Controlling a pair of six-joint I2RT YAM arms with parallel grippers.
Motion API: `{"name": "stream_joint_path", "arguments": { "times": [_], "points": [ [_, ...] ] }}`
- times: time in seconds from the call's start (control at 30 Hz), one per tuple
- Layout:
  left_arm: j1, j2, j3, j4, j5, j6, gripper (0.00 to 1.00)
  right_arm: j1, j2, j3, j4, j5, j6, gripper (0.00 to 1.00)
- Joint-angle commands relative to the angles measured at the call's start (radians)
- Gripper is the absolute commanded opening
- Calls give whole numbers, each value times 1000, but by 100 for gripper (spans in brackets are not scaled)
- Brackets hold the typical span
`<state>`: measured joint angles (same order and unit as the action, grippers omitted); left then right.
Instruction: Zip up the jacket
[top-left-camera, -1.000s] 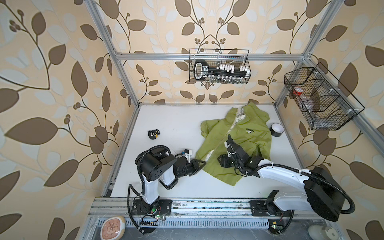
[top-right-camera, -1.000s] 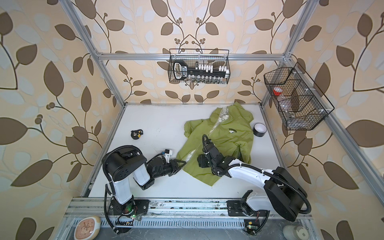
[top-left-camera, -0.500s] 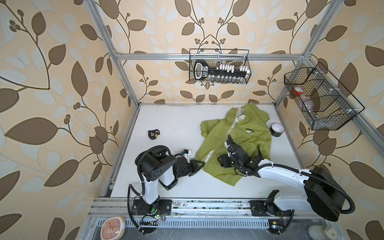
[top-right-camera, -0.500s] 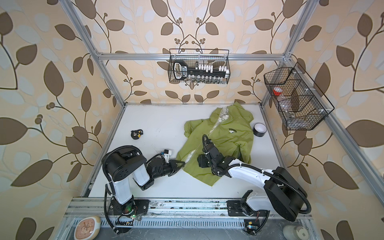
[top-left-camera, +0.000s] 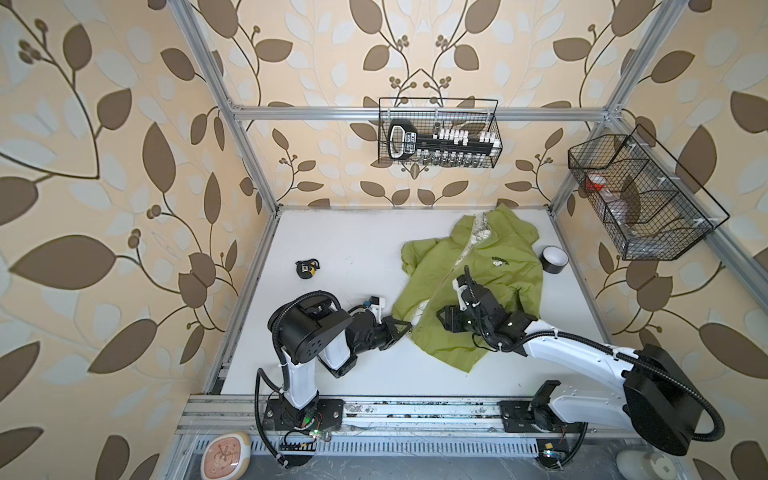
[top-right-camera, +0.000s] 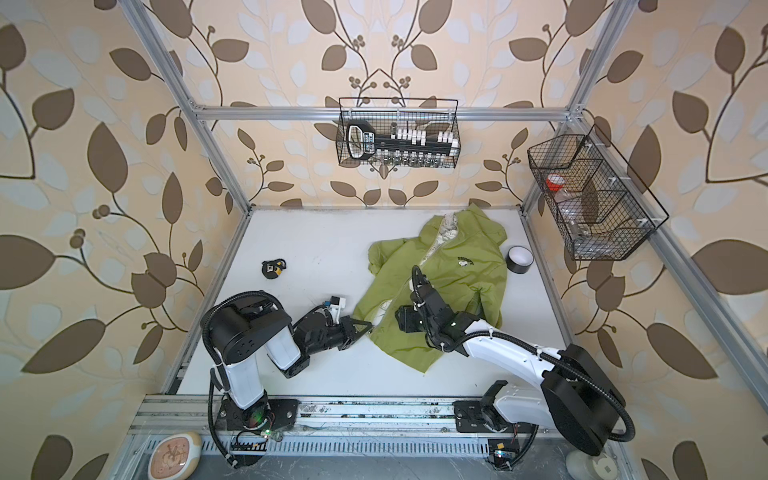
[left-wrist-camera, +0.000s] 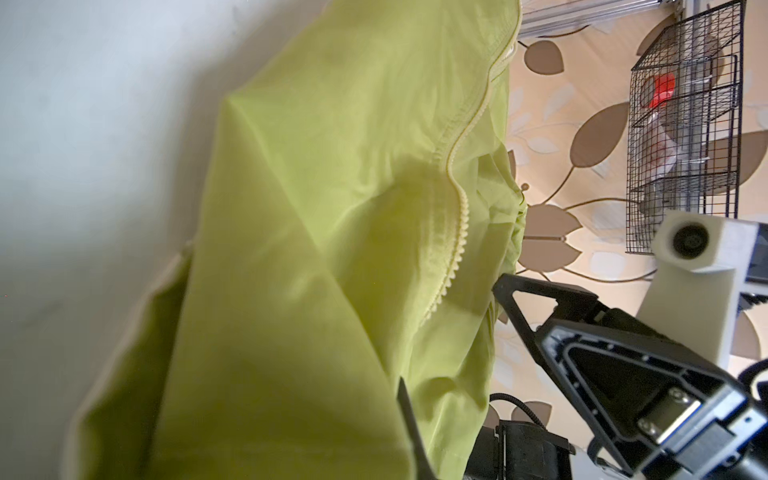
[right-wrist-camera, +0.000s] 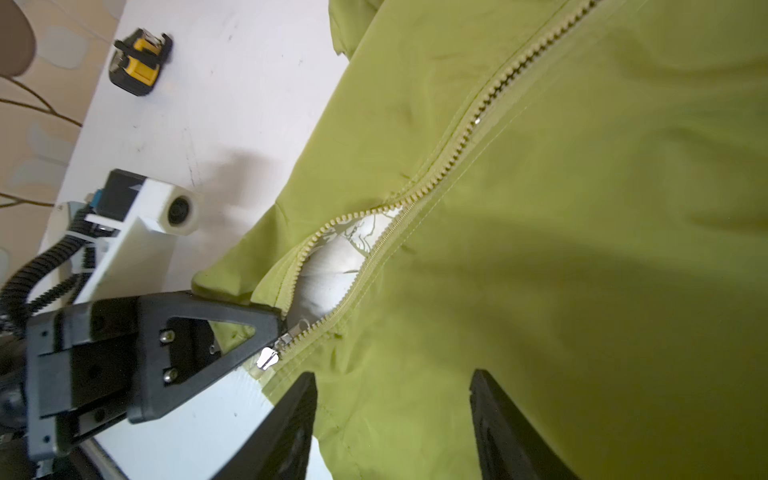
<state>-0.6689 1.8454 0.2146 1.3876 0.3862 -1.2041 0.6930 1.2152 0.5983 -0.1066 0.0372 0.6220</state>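
Note:
The lime-green jacket (top-left-camera: 513, 282) (top-right-camera: 473, 286) lies spread on the white table, right of centre, with its hood toward the back wall. My left gripper (top-left-camera: 408, 326) (top-right-camera: 370, 326) is at the bottom hem and shut on the jacket fabric (left-wrist-camera: 311, 249) beside the zipper's lower end. The silver zipper pull (right-wrist-camera: 266, 357) lies right at that gripper's tip (right-wrist-camera: 268, 326). Above it the zipper gapes, showing pale printed lining (right-wrist-camera: 345, 257). My right gripper (right-wrist-camera: 392, 395) (top-left-camera: 441, 321) hovers open over the lower front panel (right-wrist-camera: 582, 249), with nothing between its fingers.
A black-and-yellow tape measure (top-left-camera: 307, 268) (right-wrist-camera: 141, 62) lies on the table to the left. A black tape roll (top-left-camera: 555, 259) sits by the jacket's right shoulder. Wire baskets hang on the back wall (top-left-camera: 438, 133) and the right wall (top-left-camera: 640, 195).
My left gripper's jaws have closed on the jacket's bottom hem. Both arms have stayed nearly where they were.

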Motion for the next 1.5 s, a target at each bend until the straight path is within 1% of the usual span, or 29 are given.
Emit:
{"name": "stream_joint_path", "arguments": {
  "times": [0.0,0.13,0.27,0.43,0.53,0.73,0.97,1.17,1.47],
  "points": [
    [-6,-44,34,35,63,29,0,-31,-47,-11,-25,-81,-38,60],
    [-7,-53,62,35,112,28,0,-79,-80,-7,-17,-218,-54,60],
    [-6,-71,92,35,164,26,0,-115,-71,-5,12,-362,-47,60],
    [-6,-83,128,35,232,21,0,-145,-37,-9,98,-518,16,59],
    [-6,-89,151,35,273,11,0,-147,-20,-19,159,-573,55,57],
    [-7,-111,199,36,340,-18,0,-159,-17,-30,204,-602,81,51],
    [-7,-136,243,34,396,-51,0,-200,-45,-74,253,-652,114,53],
    [-5,-141,278,34,427,-72,0,-211,-67,-91,310,-676,148,55],
    [-6,-148,287,33,448,-87,0,-237,-88,-106,360,-711,165,53]
  ]
}}
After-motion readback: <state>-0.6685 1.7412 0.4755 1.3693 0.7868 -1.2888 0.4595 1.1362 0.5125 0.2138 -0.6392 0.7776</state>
